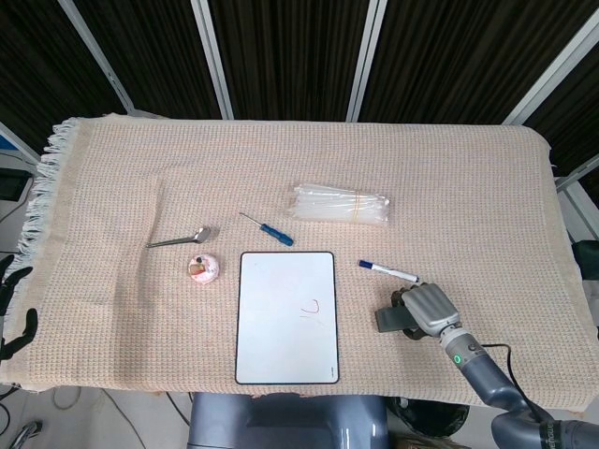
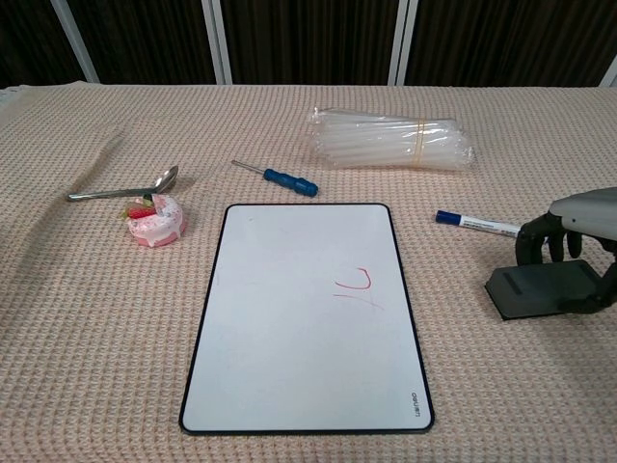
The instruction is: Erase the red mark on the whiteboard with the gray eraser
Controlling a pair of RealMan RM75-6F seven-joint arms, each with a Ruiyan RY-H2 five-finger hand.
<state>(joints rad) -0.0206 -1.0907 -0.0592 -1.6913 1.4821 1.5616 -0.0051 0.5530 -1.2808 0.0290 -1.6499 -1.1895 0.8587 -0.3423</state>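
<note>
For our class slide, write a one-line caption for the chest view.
Right hand closes over the dark gray eraser, beside a white whiteboard bearing a red mark.

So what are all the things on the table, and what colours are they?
whiteboard: one, white with a black rim, near middle of the table
red mark: one, red, right half of the whiteboard
gray eraser: one, dark gray, right of the whiteboard
marker: one, white with a blue cap, behind the eraser
screwdriver: one, blue handle, behind the whiteboard
bag of clear tubes: one, see-through, far side
spoon: one, silver, left
toy donut: one, pink and white, beside the spoon
tablecloth: one, beige, under everything
right hand: one, gray with black fingers, curled over the eraser
left hand: one, black, off the table's left edge
</note>
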